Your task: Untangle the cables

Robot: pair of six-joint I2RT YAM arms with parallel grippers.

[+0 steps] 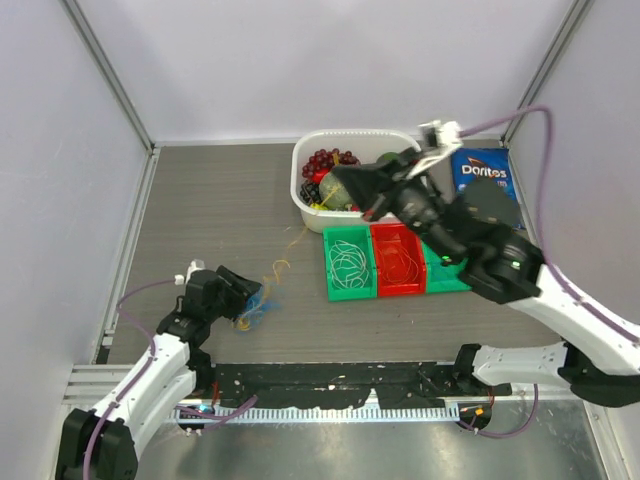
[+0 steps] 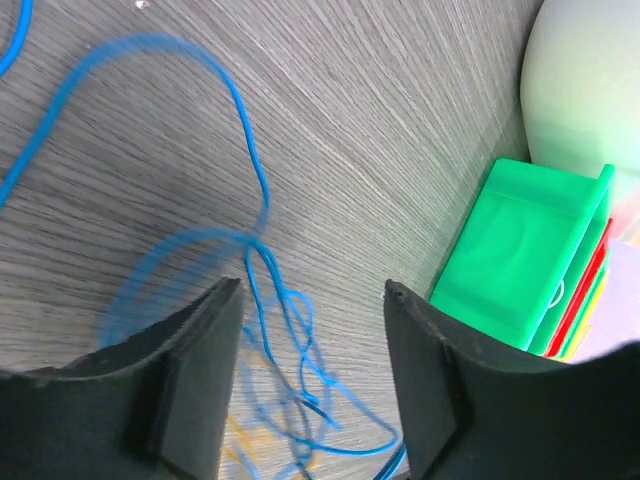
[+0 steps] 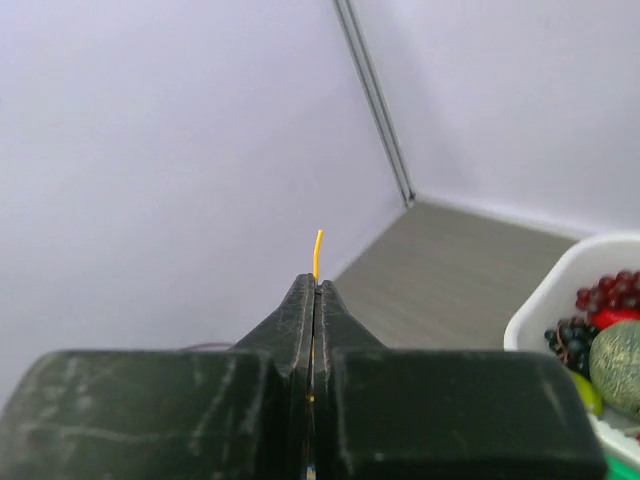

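A tangle of blue cable (image 1: 263,306) lies on the table at the left, with a bit of yellow cable under it. My left gripper (image 1: 248,293) is open and stands right over it. In the left wrist view the blue cable (image 2: 258,190) loops between the two spread fingers of the left gripper (image 2: 313,295), not pinched. My right gripper (image 1: 335,178) is raised over the white basket and shut on a thin yellow cable (image 3: 317,248), whose end sticks out past the tips of the right gripper (image 3: 316,282). That yellow cable (image 1: 281,268) trails down to the table.
A green bin (image 1: 329,268) holds white cables, a red bin (image 1: 398,289) holds orange cable, and another green bin (image 1: 447,281) sits to the right. A white basket (image 1: 300,170) of fruit stands behind them, a Doritos bag (image 1: 483,172) at the right. The green bin (image 2: 520,260) shows near the left gripper.
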